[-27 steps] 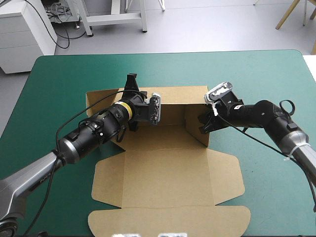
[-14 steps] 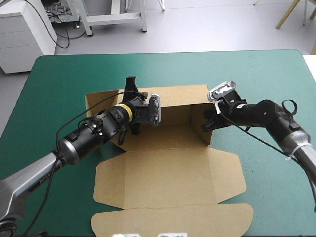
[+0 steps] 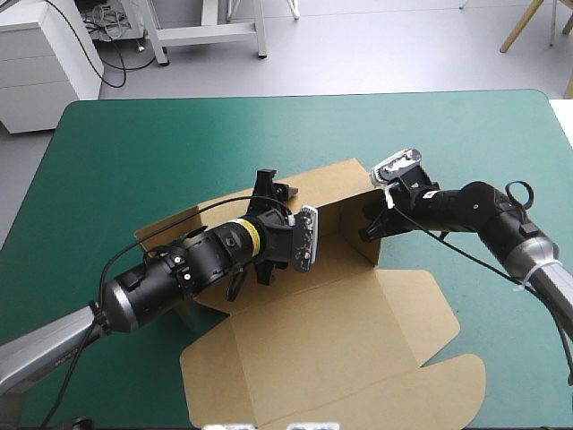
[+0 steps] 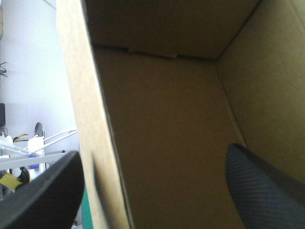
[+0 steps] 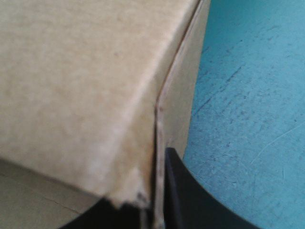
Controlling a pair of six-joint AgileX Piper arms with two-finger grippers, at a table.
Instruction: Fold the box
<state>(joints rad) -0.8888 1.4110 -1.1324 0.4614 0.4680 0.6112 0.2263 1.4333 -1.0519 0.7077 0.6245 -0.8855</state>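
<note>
The left gripper (image 4: pixel 152 157) is spread wide, its two black fingers (image 4: pixel 267 191) standing well apart. A raised wall (image 4: pixel 90 119) of the brown box (image 4: pixel 181 124) runs up between them, so one finger is outside the wall and the other is inside the box. The inside shows a floor, a far wall and a side wall, and a sliver of teal-green cover (image 4: pixel 87 212) lies by the outer finger.

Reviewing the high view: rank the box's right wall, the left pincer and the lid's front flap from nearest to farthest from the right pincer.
1. Right wall: gripped by the right pincer.
2. Left pincer: to the left, open, straddling the back wall.
3. Lid's front flap: at the table's near edge.
</note>
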